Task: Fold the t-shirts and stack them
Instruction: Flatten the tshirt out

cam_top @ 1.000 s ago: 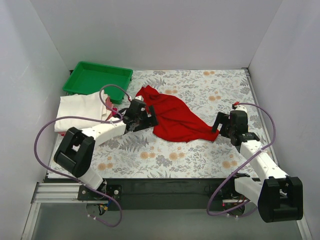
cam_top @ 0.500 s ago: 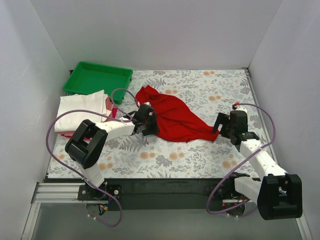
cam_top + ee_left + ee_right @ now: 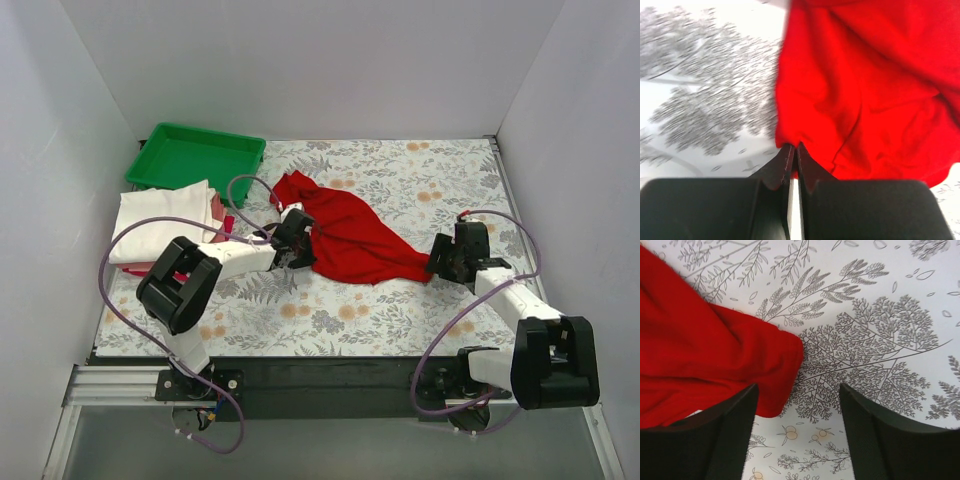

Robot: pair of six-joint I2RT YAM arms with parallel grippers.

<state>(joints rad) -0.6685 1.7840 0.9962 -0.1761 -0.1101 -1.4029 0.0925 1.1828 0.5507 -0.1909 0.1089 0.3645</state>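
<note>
Lying crumpled across the middle of the frame is the red t-shirt (image 3: 350,235), running in a loose diagonal from upper centre down toward the right. It's not folded at all, just bunched up.

The left gripper (image 3: 300,250) is at the shirt's left edge. In the wrist view its jaws are pressed together with barely a sliver between them, right where the hem of the red cloth (image 3: 860,90) meets the tips (image 3: 792,148). So it's got a pinch of that edge.

The right gripper (image 3: 445,262) sits at the shirt's lower-right corner. Its jaws are spread wide, nothing held, and the corner of the cloth (image 3: 705,365) lies between them, closer to the left-hand finger in that view.

At the left of the frame the cream-white t-shirt (image 3: 160,225) lies folded. There's a bit of red peeking out beside and under it, maybe another shirt, hard to say from here.

Behind that, upper left, is the green tray (image 3: 195,155), and the floral table cover (image 3: 400,170) runs under all of it.
</note>
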